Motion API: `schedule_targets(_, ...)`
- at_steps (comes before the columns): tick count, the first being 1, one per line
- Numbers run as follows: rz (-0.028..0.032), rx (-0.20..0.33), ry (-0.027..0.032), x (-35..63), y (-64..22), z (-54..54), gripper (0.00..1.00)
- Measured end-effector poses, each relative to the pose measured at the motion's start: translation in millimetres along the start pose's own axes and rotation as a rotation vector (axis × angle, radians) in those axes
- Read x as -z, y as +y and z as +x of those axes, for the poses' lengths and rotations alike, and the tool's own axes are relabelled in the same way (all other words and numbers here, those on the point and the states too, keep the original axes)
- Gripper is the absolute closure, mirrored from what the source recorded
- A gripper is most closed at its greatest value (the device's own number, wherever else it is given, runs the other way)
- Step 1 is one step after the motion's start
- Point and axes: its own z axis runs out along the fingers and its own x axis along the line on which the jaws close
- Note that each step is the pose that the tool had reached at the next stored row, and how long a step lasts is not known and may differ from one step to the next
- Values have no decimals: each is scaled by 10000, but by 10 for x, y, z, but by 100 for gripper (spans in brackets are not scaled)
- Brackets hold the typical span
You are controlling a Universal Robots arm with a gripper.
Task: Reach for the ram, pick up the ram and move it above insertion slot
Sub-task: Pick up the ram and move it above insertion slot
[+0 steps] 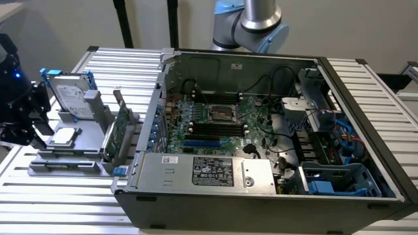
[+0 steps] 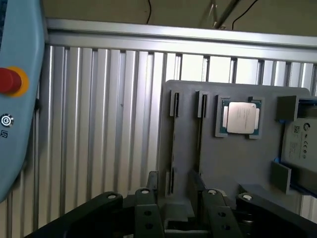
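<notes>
The gripper [image 2: 173, 186] is spread and empty, near the grey holder [image 2: 223, 163]. The ram [image 1: 111, 139] stands on edge there. It is likely light, stiff and fragile, best pinched across its 2 flat faces.

Big open PC box [image 1: 261, 210] sits on ribbed metal table [image 1: 58, 205]. Grey holder [image 1: 68, 166] just beside it, w/ silver hard drive [image 1: 70, 98] standing up & a flat square chip [image 2: 241, 118]. Red button [image 2: 9, 81] on blue panel [image 2: 22, 148].

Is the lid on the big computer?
No, the computer case lies open on top, with its green motherboard showing inside.
</notes>
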Motion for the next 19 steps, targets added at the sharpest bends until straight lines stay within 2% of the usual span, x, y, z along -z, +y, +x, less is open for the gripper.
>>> schedule_targets(4,2,-85,-2,-73,1,32,61)
schedule_targets(19,0,-141,-1,-345,-2,33,61)
